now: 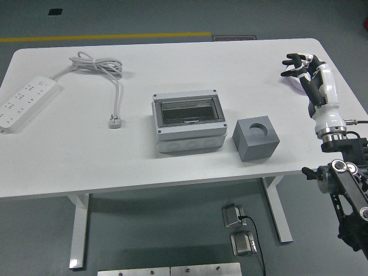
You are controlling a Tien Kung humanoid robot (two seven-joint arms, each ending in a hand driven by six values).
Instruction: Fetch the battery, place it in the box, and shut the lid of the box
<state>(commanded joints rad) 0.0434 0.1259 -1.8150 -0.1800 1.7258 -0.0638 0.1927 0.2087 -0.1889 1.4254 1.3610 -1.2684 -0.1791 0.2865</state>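
White table (69, 155) | box (188, 122) mid-table, clear lid down | right hand (299, 66) far right, fingers curled over something pale, probably the battery, can't confirm grasp | grey block (256, 139) beside box

My right hand (299, 66), at two o'clock, has matt black fingers and a glossy white plastic forearm shell. The light grey plastic box (188, 122) has a smoky see-through lid. Beside it sits a matt dark grey cube (256, 138) on the smooth white table (69, 161).
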